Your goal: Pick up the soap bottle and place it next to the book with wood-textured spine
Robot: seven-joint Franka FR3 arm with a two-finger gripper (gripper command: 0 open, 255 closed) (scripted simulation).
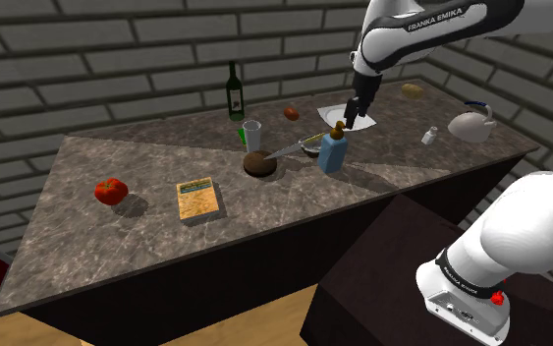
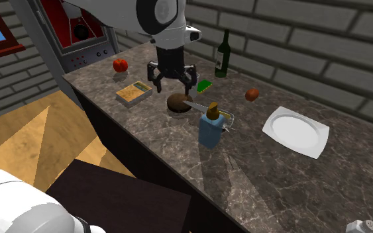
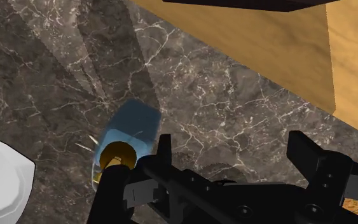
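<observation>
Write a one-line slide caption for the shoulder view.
Open hand poised above the blue, brown-capped soap bottle on a dark marble counter, the book lying well toward the view's left.

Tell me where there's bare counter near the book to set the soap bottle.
Bare counter lies between book and tomato, and a wider strip runs along the front edge from the book toward the soap bottle. Crowded behind that: loaf, knife and glass.
</observation>
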